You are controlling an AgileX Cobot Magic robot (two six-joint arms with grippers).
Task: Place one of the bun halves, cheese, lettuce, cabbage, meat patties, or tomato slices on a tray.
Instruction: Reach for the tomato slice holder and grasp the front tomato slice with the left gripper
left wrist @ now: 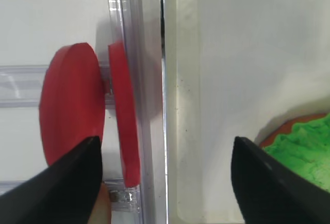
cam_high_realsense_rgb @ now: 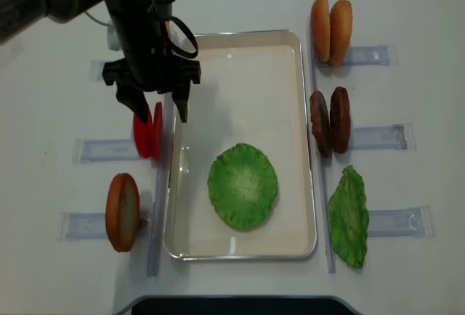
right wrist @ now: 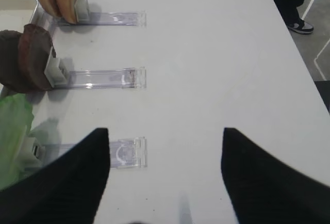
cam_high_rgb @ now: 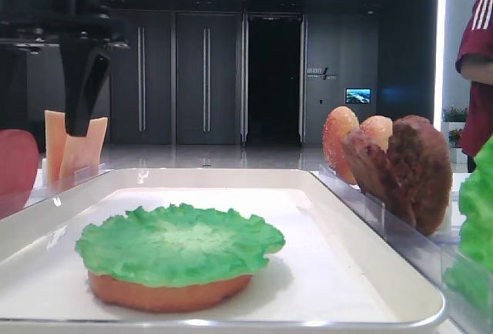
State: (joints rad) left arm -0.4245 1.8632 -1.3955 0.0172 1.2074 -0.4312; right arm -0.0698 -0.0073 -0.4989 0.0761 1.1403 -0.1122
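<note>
Overhead, left gripper jaws released, straddling tomato slices beside tray rim.

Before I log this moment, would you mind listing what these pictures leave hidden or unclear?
- Bun half on the tray: overhead view shows only the lettuce covering it.
- Cheese: front view, partly behind the left gripper; overhead, under the arm.
- Right gripper: only dark fingertips, wrist view; absent overhead.

Office-lobby demo space; dark panelled doors, polished floor, wall screen, white table, bystander.
</note>
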